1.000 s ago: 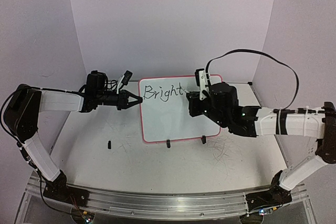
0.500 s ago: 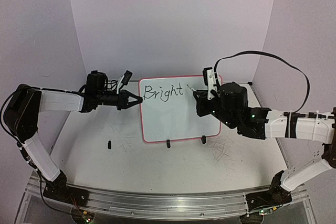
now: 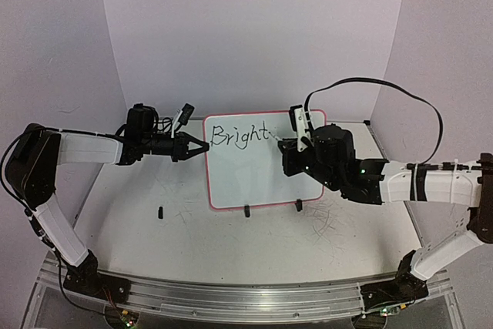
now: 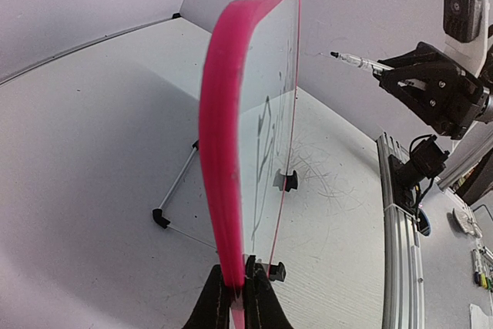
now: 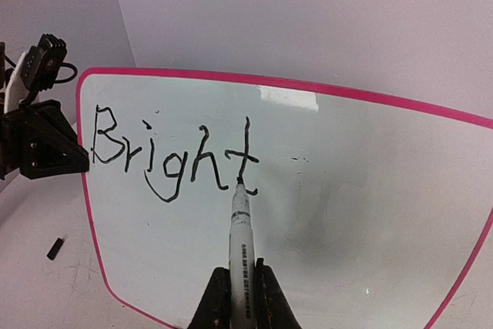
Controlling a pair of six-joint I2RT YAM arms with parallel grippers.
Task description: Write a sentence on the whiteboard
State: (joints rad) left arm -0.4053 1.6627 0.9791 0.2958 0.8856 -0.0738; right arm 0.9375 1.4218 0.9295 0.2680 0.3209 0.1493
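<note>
The whiteboard stands upright on the table, pink-framed. Of the sentence, only the black word "Bright" shows, along the top line. My left gripper is shut on the board's left frame edge, which sits between the jaws of the left gripper. My right gripper is shut on a white marker. Its black tip points at the foot of the "t" of "Bright". In the left wrist view the marker stands a little off the board's face.
Two black clip feet hold the board's lower edge, and a wire stand props it behind. A small black piece lies on the table at the left. Old scribbles mark the tabletop. White walls close the back and sides.
My right arm drew back to the right with the marker, then came in again to the end of "Bright". The left arm and the board stayed still. No new letter shows.
</note>
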